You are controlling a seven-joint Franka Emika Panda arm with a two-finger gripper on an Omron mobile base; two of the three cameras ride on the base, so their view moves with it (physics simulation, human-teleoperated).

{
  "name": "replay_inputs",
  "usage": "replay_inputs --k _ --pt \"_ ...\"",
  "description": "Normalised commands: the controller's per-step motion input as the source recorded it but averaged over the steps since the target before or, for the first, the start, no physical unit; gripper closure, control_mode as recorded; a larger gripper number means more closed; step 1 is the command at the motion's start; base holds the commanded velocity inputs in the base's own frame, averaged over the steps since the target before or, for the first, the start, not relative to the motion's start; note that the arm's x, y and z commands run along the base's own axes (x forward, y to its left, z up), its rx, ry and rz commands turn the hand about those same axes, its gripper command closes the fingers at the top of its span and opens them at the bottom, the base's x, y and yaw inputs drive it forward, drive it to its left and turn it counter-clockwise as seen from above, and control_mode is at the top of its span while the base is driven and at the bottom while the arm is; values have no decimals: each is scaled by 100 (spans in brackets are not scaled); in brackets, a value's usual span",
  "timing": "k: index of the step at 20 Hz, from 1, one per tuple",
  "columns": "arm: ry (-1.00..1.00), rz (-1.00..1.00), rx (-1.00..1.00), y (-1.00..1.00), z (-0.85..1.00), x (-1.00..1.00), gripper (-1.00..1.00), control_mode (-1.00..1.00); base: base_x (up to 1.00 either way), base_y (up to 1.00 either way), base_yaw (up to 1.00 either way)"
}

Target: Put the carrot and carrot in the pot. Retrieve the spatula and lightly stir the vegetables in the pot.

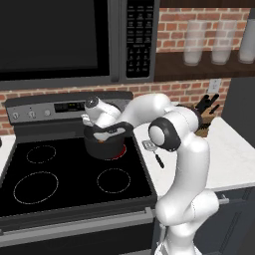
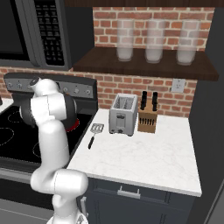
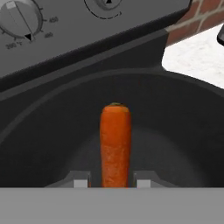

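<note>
The dark grey pot (image 1: 105,148) stands on the stove's back right burner, and the hand view looks down into it past its wall (image 3: 179,118). My gripper (image 1: 102,138) hangs just over its rim. One orange carrot (image 3: 115,144) points away between my fingertips (image 3: 81,183), with a thin gap showing on each side, so the gripper (image 3: 111,183) stands slightly open around it. The spatula (image 1: 152,150), with a silvery slotted head and black handle, lies on the white counter just right of the stove, also seen as the spatula (image 2: 95,133) left of the toaster.
The stove's back panel with knobs (image 3: 19,17) rises right behind the pot. A microwave (image 1: 69,40) hangs above the stove. A toaster (image 2: 123,114) and a knife block (image 2: 148,119) stand at the counter's back. My own arm arches over the stove's right edge.
</note>
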Motion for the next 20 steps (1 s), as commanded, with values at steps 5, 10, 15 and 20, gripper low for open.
replay_inputs --k 5,10,15,20 --pt "0 0 0 0 -5 8 -100 -100 0 0 0" --pt "0 0 0 0 0 -2 -100 -100 0 0 0" --pt "0 0 0 -1 18 -45 -100 -100 0 0 0" --pt "0 0 0 -11 38 -72 -100 -100 0 0 0"
